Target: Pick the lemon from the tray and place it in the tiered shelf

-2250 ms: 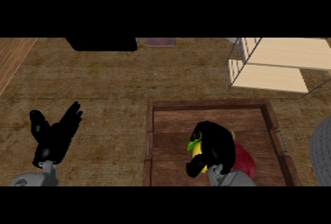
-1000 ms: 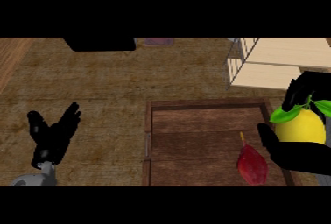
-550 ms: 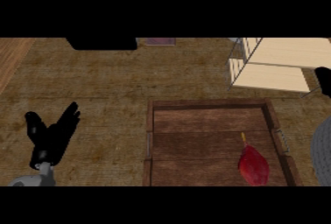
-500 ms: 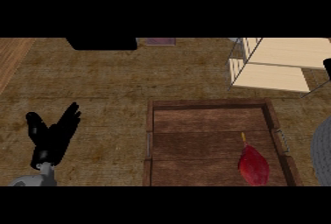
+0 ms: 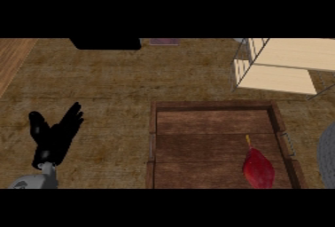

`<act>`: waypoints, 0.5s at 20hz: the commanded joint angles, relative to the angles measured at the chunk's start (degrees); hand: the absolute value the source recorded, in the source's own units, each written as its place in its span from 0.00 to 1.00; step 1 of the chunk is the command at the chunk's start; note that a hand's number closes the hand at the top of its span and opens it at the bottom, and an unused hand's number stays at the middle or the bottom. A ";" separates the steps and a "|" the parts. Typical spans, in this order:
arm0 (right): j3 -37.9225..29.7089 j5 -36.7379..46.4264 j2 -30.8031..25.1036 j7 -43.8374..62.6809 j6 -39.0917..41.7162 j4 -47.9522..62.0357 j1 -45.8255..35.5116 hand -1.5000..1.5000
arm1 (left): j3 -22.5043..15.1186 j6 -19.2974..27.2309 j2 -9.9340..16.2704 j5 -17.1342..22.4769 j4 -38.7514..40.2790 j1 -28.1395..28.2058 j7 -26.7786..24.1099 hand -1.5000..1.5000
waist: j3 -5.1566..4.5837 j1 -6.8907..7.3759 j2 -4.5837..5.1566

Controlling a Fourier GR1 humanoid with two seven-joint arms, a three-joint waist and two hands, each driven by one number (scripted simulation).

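Note:
The wooden tray lies at the lower right of the counter and holds only a plump red fruit. No lemon shows anywhere in the head view. The tiered shelf, pale wood boards on a thin metal frame, stands at the upper right. My left hand rests open at the lower left, fingers pointing up, well away from the tray. My right hand is out of the picture.
A black box-like object sits at the counter's far edge, with a small pinkish item beside it. A grey round object shows at the right edge. A lighter wood strip runs along the upper left.
My right hand lifted the lemon off the tray, carried it up toward the right edge beside the shelf, then left the view with it. The left hand has stayed still.

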 commanded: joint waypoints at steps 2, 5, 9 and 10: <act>-0.47 1.03 -3.19 -8.70 0.03 10.98 -0.17 1.00 | 0.16 -1.27 0.25 0.54 -0.65 1.67 2.32 0.50 | -0.26 0.04 0.27; 0.21 2.19 -5.65 -15.18 0.16 20.61 -4.32 1.00 | -2.15 2.20 -3.72 -2.46 2.46 -1.62 1.00 0.50 | -0.28 0.26 0.60; 2.87 6.01 -4.51 -21.49 -3.82 23.48 -1.76 1.00 | -0.91 1.11 -2.26 -1.40 -0.80 0.12 3.40 0.50 | -0.25 0.14 0.35; 4.36 6.71 -4.39 -21.93 -3.19 27.18 -4.50 1.00 | -2.19 1.70 -3.39 -2.35 -3.31 3.38 1.46 0.50 | -0.26 0.77 0.39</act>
